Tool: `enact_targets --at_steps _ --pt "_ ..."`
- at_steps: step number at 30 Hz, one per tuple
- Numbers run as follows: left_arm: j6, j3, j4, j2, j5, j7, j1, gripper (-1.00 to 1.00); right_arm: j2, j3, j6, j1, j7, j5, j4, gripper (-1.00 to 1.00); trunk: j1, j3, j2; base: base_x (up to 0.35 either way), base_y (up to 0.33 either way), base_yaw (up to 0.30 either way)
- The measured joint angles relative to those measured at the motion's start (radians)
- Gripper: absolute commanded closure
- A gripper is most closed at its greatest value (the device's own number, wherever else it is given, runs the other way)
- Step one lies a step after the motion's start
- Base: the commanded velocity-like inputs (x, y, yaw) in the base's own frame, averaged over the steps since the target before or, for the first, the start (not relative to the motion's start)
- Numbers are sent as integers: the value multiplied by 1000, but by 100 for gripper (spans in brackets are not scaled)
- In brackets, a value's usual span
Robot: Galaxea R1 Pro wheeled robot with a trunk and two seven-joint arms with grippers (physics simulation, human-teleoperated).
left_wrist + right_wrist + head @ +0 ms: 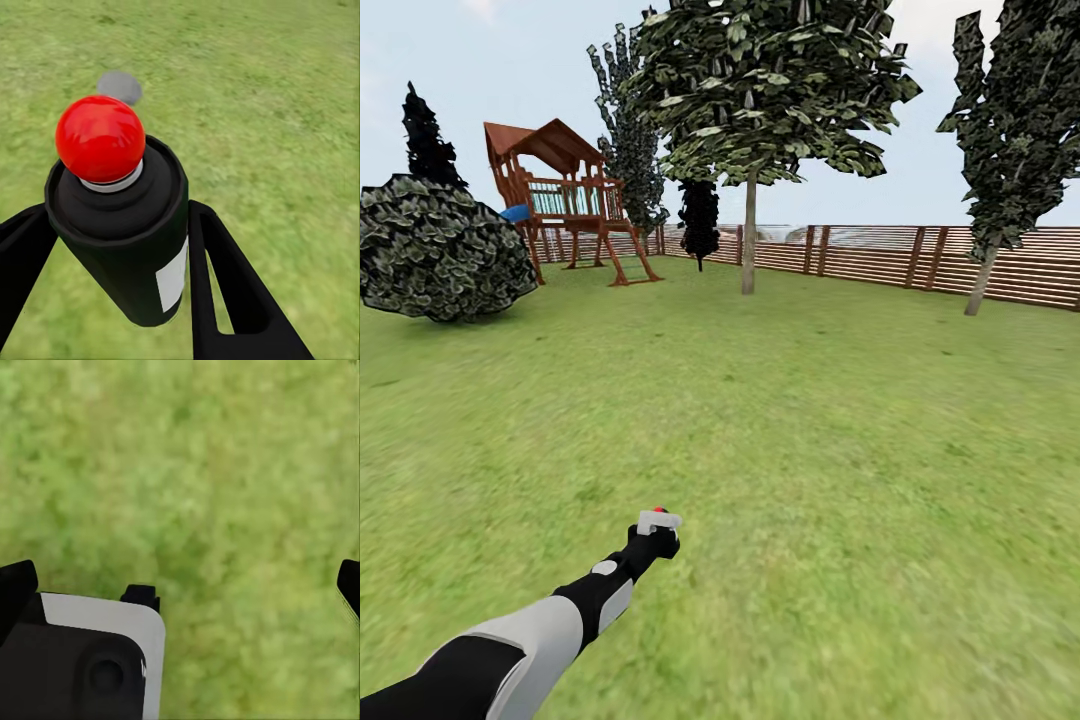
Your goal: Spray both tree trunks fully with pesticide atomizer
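My left gripper (657, 527) is held out low over the grass floor (840, 450), shut on the pesticide atomizer (659, 512). In the left wrist view the atomizer (124, 240) is a black bottle with a red round top and a white label, clamped between the two dark fingers (225, 285) of the left gripper (112, 221). One tree with a bare grey-brown trunk (749, 245) and a broad light-green canopy stands far ahead near the fence. My right gripper (180, 585) hangs open over bare grass, nothing between its fingers.
A brown slat fence (880, 255) bounds the lawn at the back. A wooden playset (565, 200) and a big round bush (440, 250) stand far left. A dark-leaved tree with a leaning trunk (982, 275) is at the right. A small grey round patch (118, 86) shows just beyond the atomizer's red top.
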Motion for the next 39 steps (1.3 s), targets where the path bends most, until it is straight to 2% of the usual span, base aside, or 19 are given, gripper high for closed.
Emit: enact_targets --at_steps 39 --pt "0 0 0 0 0 0 0 100 0 0 0 0 0 0 0 -100 0 0 0 350 0 0"
